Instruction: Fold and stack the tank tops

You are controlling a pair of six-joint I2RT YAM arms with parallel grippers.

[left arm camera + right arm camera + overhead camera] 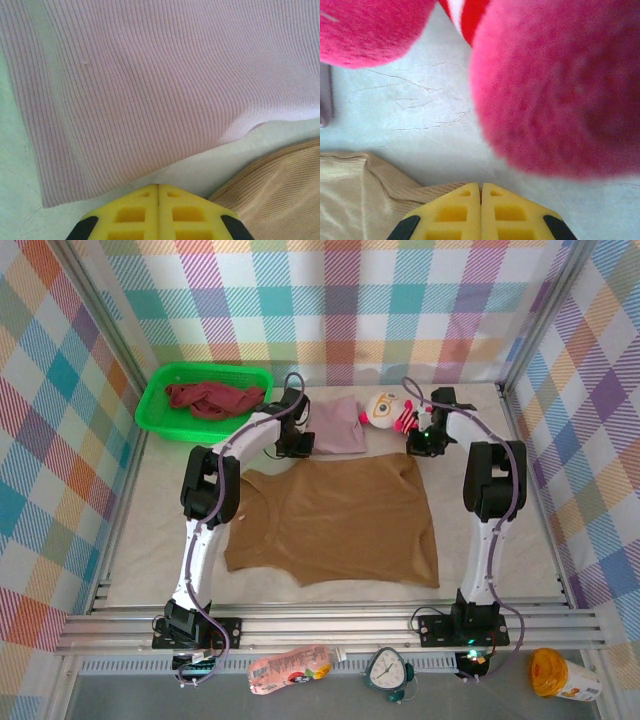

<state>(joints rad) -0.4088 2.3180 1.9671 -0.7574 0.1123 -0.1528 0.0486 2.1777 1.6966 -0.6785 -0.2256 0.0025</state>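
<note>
The tan-brown tank top (340, 520) lies spread flat mid-table. My left gripper (297, 447) stands at its far edge, left of centre, my right gripper (420, 443) at its far right corner. The left gripper (158, 187) has its yellow fingers pressed together; tan cloth (280, 185) runs under its right finger, and none shows between the tips. The right gripper (480, 186) is shut, and the tan edge (380, 175) reaches its finger seam. The mauve-pink top (340, 425) lies folded at the back, close ahead of the left gripper (150, 90). The maroon top (210, 398) is bunched in the basket.
The green basket (150, 415) stands at the back left. A pink-and-white plush toy (390, 412) lies just beyond the right gripper, its pink fuzz (555, 90) close ahead. A pouch (290, 670), a clock (388, 670) and an orange bottle (562, 675) sit below the front rail.
</note>
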